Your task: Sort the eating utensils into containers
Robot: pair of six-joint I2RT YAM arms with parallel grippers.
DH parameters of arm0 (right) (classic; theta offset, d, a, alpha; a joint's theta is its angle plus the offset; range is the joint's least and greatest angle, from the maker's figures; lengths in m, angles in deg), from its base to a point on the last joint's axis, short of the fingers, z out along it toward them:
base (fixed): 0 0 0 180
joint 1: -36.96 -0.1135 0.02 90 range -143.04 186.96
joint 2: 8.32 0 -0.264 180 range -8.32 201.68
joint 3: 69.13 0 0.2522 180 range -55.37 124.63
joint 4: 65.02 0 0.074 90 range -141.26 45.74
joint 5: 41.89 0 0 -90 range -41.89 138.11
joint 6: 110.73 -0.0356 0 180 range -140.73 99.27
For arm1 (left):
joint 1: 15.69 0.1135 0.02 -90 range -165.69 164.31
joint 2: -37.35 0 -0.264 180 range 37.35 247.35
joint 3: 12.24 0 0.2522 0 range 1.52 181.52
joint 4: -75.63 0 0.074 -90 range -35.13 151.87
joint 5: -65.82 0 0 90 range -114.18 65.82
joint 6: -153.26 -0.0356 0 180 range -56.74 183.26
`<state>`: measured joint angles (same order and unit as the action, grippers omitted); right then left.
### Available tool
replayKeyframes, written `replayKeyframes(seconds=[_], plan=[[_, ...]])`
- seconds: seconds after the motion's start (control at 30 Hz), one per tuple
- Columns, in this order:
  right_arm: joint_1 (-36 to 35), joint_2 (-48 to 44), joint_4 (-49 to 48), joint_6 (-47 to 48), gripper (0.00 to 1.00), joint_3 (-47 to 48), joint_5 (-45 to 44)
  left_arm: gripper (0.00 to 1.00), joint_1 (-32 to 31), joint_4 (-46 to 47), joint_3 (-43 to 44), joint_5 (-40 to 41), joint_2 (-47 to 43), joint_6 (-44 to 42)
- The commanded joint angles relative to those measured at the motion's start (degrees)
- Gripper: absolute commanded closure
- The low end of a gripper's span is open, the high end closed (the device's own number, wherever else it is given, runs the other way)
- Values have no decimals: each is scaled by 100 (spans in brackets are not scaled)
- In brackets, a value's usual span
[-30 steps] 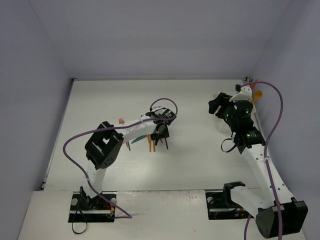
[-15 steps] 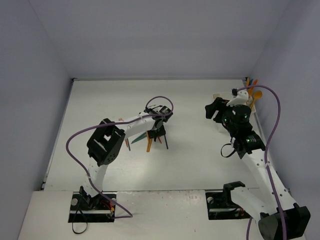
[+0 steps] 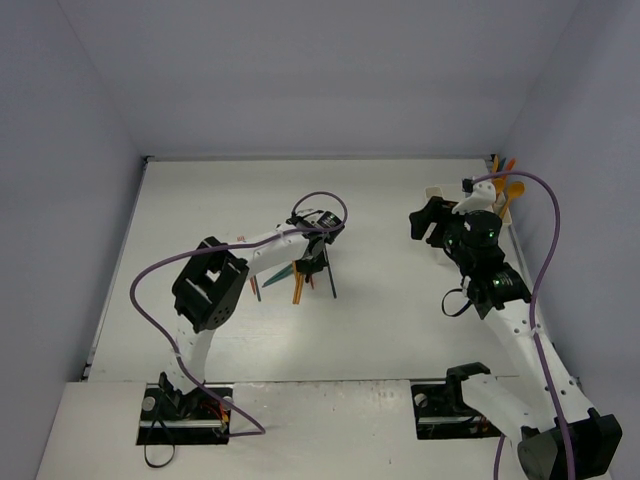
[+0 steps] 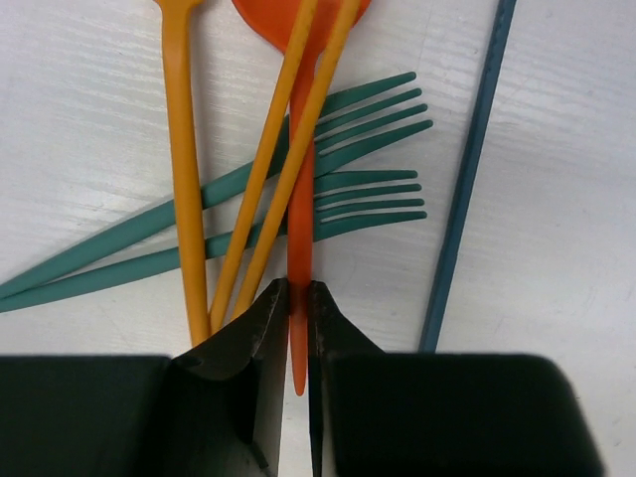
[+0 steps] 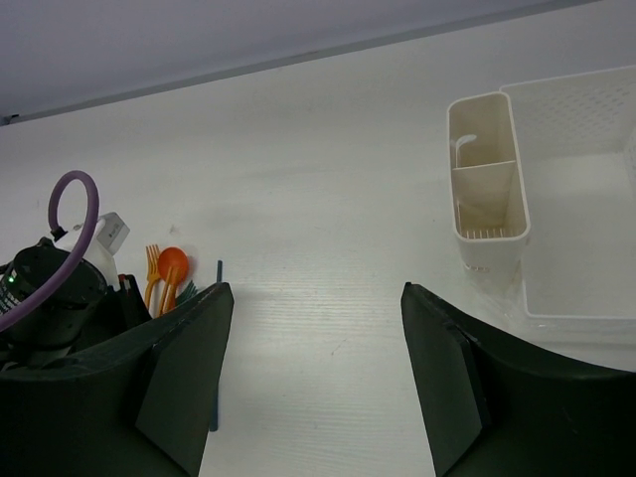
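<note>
Clamped tight in the left claw (image 4: 296, 303): the red-orange spoon (image 4: 301, 238), pinched at the very tail of its thin handle and lying flat on the tabletop (image 4: 556, 298) inside the loose heap of cutlery. Spread wide and holding nothing: the right claw (image 5: 313, 383), looking across at the white compartment holder (image 5: 487, 184), well apart from the heap.

Risky to pull straight up. Crossing over the spoon's handle just ahead of the jaws, by the look of it: two orange handles (image 4: 256, 189). Likely to be levered up, flicked aside or carried off with the spoon, then dropped somewhere short of the holder. Underneath, two teal forks (image 4: 328, 204), apt to be dragged askew in the same tug. Close against the left jaw as well, a lone orange handle (image 4: 183, 149); easy to snag on the way out. Less to fear from the dark teal chopstick (image 4: 464, 189), apart on the right.

Weak hold, too, in all likelihood: slick, narrow plastic gripped at one end only, with the bowl far out ahead. Apt to droop, swivel between the jaws or slip free in transit, and then to miss a narrow slot or strike the rim. Possible also to topple so light a holder with a hard poke. Worth watching, finally, for a clash of arms near the holder, given its place on the right arm's side.
</note>
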<state>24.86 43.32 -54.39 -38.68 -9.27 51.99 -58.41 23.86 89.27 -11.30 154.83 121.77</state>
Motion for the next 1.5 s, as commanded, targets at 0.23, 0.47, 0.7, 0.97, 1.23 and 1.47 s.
replayKeyframes(seconds=[0.23,0.47,0.7,0.97,1.23,1.47], plan=[[-47,273,-227,137,34,405,703,100,-298,179,95,650,-1531,-1313],[-74,878,-231,-331,35,969,1876,100,-531,2111,-940,187,-2635,-2466],[-341,1424,-239,-822,38,1526,2375,100,-629,3643,-1724,-458,-3406,-3211],[-1032,1886,-319,-1081,37,1976,2413,100,-745,4124,-1604,-676,-3657,-3399],[-1400,2140,-398,-1131,41,1972,2123,100,-945,4223,-1383,-708,-3706,-3382],[-1412,1938,-458,-1035,76,1803,1627,100,-1197,4249,-1198,-708,-3580,-3408]])
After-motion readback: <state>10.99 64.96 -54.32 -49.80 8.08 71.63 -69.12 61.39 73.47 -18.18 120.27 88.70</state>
